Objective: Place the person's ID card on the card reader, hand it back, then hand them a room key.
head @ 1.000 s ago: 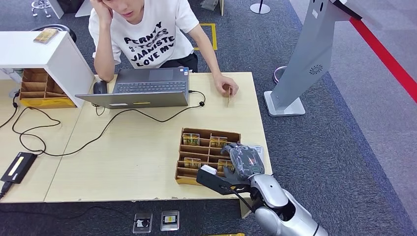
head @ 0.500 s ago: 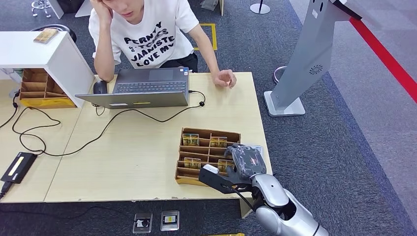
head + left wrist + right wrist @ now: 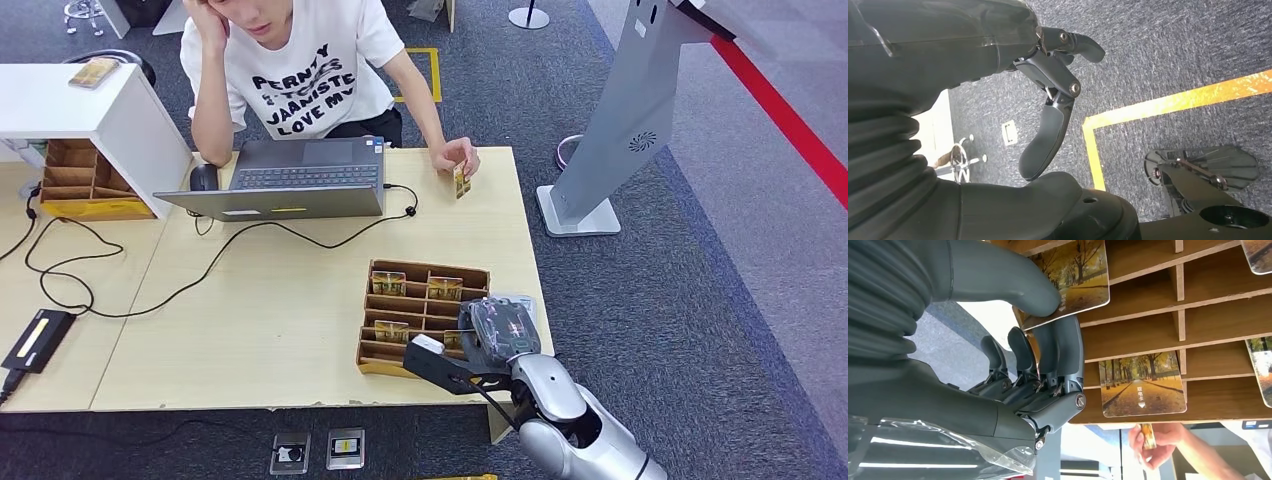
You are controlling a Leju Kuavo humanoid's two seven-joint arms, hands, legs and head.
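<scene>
My right hand [image 3: 497, 335] sits at the near right corner of the wooden card tray [image 3: 400, 303]. In the right wrist view its thumb [image 3: 1013, 285] and fingers [image 3: 1063, 350] pinch a room key card [image 3: 1078, 287] printed with autumn trees, still at its slot. More key cards [image 3: 1140, 390] lie in other slots. Across the table the person's hand holds a small card [image 3: 461, 180] upright, also seen as the card [image 3: 1147, 435] past the tray. The black power adapter [image 3: 38, 340] lies at the table's near left. My left hand [image 3: 1048, 130] hangs over the carpet, holding nothing, fingers apart.
A laptop [image 3: 290, 180] with a trailing cable stands in front of the seated person. A white shelf [image 3: 90, 105] and a second wooden tray [image 3: 85, 180] are at the far left. A grey kiosk stand [image 3: 610, 140] rises beside the table's right side.
The person's hand lifted the card off the table, drew back, and now holds it up near the far edge. My right hand shifted slightly toward the tray's near right corner.
</scene>
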